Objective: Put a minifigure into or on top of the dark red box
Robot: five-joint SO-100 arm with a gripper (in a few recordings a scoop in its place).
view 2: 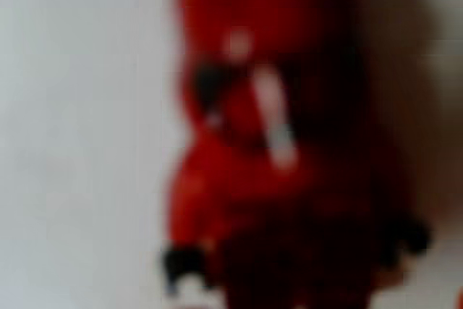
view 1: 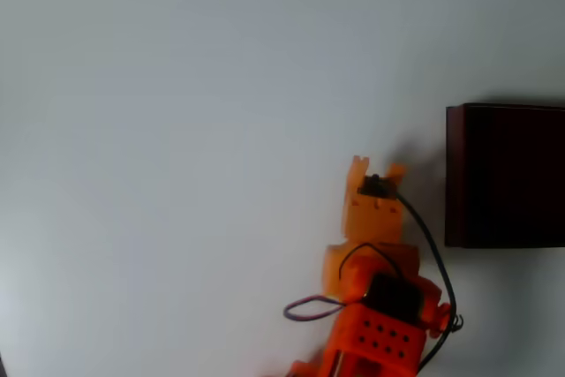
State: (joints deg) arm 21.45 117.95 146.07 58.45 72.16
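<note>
Overhead view has the dark red box (view 1: 503, 176) at the right edge of the frame, cut off by the border, sitting on the white table (view 1: 177, 130); its inside is very dark and nothing can be made out in it. The orange arm (view 1: 380, 306) rises from the bottom edge, and its gripper (view 1: 375, 167) points up-frame just left of the box, apart from it. Whether its fingers clasp anything cannot be told. Wrist view shows the minifigure (view 2: 275, 150) very close and blurred: all red, with small dark hands low left and low right, over the white surface.
</note>
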